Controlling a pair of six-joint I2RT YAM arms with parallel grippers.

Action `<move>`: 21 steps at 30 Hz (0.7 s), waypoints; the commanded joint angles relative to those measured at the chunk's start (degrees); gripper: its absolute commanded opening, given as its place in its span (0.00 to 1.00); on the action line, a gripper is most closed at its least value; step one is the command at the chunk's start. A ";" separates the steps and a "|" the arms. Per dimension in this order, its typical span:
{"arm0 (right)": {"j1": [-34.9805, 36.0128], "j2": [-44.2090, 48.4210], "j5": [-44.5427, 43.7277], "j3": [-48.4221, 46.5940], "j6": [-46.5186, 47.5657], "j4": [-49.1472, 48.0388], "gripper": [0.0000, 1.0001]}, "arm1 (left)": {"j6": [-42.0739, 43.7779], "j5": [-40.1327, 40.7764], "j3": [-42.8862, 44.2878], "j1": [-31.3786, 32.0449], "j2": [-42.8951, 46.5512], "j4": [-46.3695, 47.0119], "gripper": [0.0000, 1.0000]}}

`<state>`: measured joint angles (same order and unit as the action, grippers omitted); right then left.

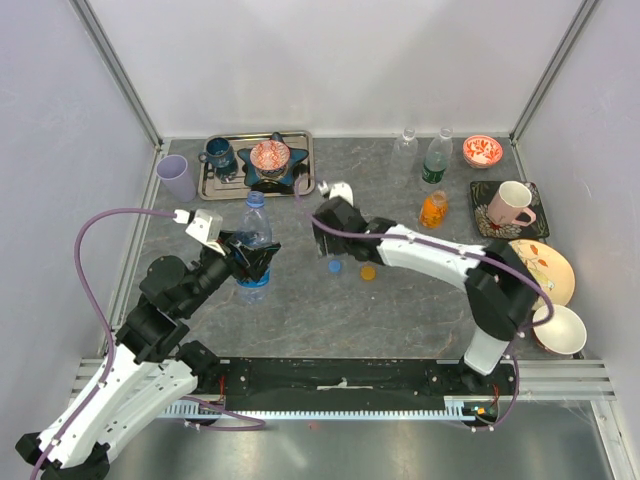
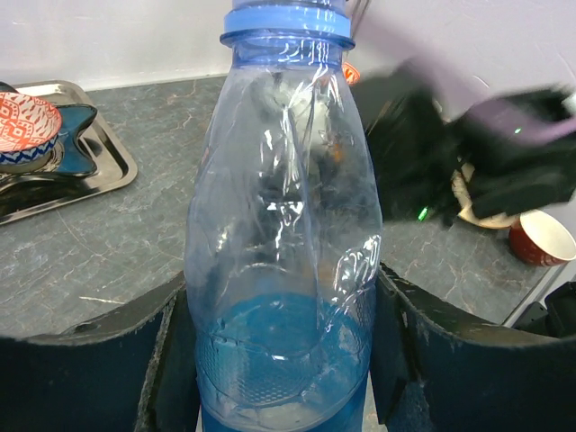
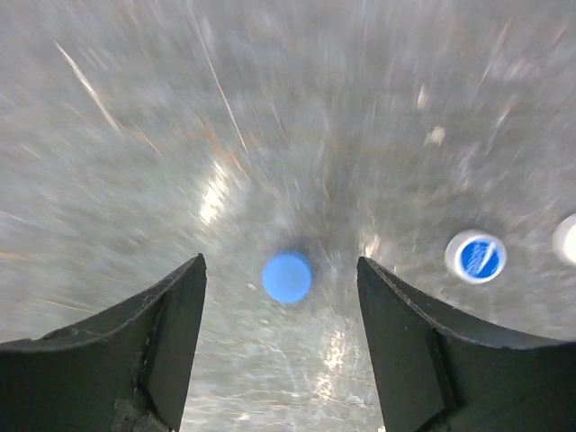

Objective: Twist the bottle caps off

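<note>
The right gripper point(image 3: 279, 263) is released: its jaws stand well apart, and the blue cap point(image 3: 287, 276) lies on the table well below them, touching neither finger. The wrist view is motion-blurred. The white-and-blue cap point(image 3: 475, 256) lies on the table to one side, clear of the fingers. In the overhead view, the orange cap point(image 1: 368, 271) lies just beside the blue one. The left gripper point(image 2: 281, 297) is clamped on the lower body of the blue-tinted bottle point(image 2: 283, 225) and holds it upright, with one finger pressed against each side. A blue collar is visible at the neck; the mouth above it is cut off by the frame.

Handling notes: the caps are judged to be light, rigid plastic with a low profile, so they are liable to skid or flip if nudged from one side. Take hold across the full diameter, on the skirt, with the fingers square to the table. The bottle wall is thin and already shows creases. It is expected to buckle under a firm squeeze, so grip it low, where the body is stiffest, and avoid the tapered shoulder.
</note>
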<state>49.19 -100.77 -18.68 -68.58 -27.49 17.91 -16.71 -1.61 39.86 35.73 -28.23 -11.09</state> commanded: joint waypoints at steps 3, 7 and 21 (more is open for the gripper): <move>-1.90 11.73 -8.66 -18.43 1.28 7.92 0.76 | 3.09 -2.25 2.68 -0.13 -2.00 0.10 0.32; -1.90 21.90 -3.32 -17.56 2.26 5.13 0.80 | 4.14 -11.03 3.91 -0.13 -5.16 2.30 0.32; -3.40 34.24 28.61 -9.03 -4.16 -4.73 0.98 | 3.00 -39.44 13.14 -0.13 -23.89 7.04 0.34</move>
<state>45.87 -65.47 2.22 -78.91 -30.98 13.41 -14.28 -35.03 49.91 35.73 -50.94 -7.60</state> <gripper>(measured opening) 0.982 0.665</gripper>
